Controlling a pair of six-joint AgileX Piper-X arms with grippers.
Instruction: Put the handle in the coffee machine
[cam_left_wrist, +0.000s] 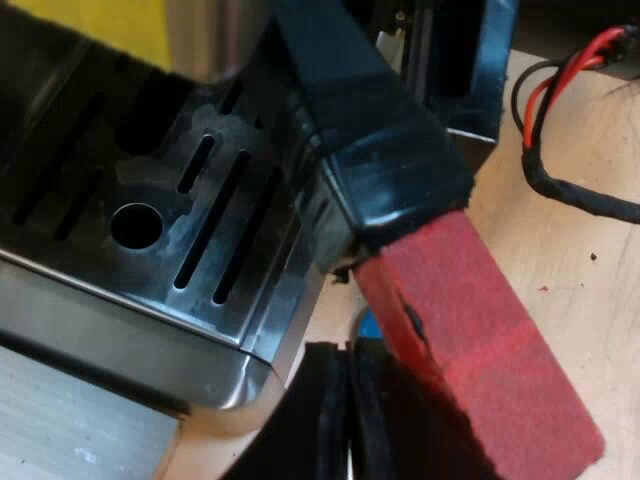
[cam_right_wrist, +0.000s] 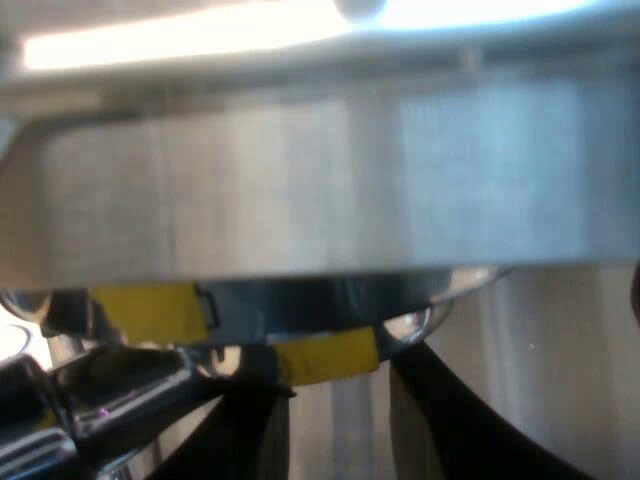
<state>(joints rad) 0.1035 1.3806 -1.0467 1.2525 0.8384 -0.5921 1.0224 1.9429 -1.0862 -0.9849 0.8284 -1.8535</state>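
Two grippers, one holder. Item 1: holder's dark handle (cam_left_wrist: 370, 120) w/ red end (cam_left_wrist: 480, 340), lying aslant at espresso machine's (cam_left_wrist: 90, 340) front, over corner of slotted drip tray (cam_left_wrist: 150, 270). Red end juts out above wood table (cam_left_wrist: 570, 280). Head end hidden, so lock-in cannot be told. Item 2: L gripper (cam_left_wrist: 347, 420), fingers (cam_left_wrist: 318, 430) drawn narrow w/ a thin seam btw them and nothing in it; red end just beside, approx 1 o'clock of it. Item 3: R gripper (cam_right_wrist: 338, 385), close under metal band (cam_right_wrist: 300, 200), yellow tape (cam_right_wrist: 150, 310) at its 10 o'clock; grip state cannot be told.
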